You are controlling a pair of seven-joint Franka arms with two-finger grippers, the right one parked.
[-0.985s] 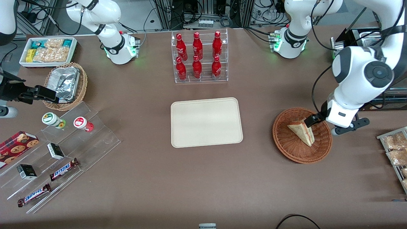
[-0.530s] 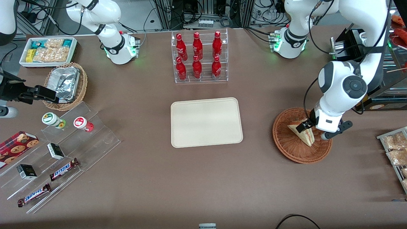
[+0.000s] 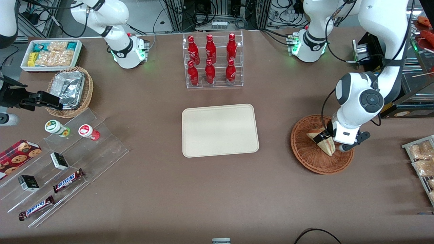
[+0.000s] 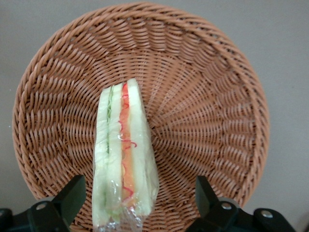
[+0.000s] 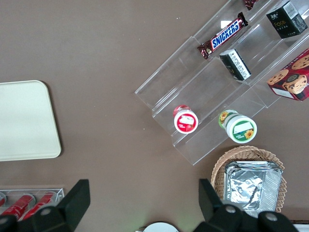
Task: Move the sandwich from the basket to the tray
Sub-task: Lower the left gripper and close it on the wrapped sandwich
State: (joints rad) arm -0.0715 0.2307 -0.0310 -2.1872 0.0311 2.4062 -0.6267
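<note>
The sandwich (image 3: 326,147) (image 4: 123,159), a plastic-wrapped wedge with red and green filling along its edge, stands on edge in the reddish-brown wicker basket (image 3: 313,161) (image 4: 207,101). My left gripper (image 3: 328,139) (image 4: 138,199) is low over the basket, open, with one dark finger on each side of the sandwich's wide end. Gaps show between both fingers (image 4: 72,194) and the bread, the smaller gap on the green-layer side. The cream tray (image 3: 219,130) lies flat mid-table, toward the parked arm from the basket, with nothing on it.
A clear rack of red bottles (image 3: 212,61) stands farther from the front camera than the tray. Packets on a tray (image 3: 422,159) lie at the working arm's table end. A tan basket with foil containers (image 3: 69,88) and stepped acrylic shelves of snacks (image 3: 64,162) sit at the parked arm's end.
The left arm has come down over the basket. Its gripper went from above the sandwich to straddling it. The sandwich has not moved.
</note>
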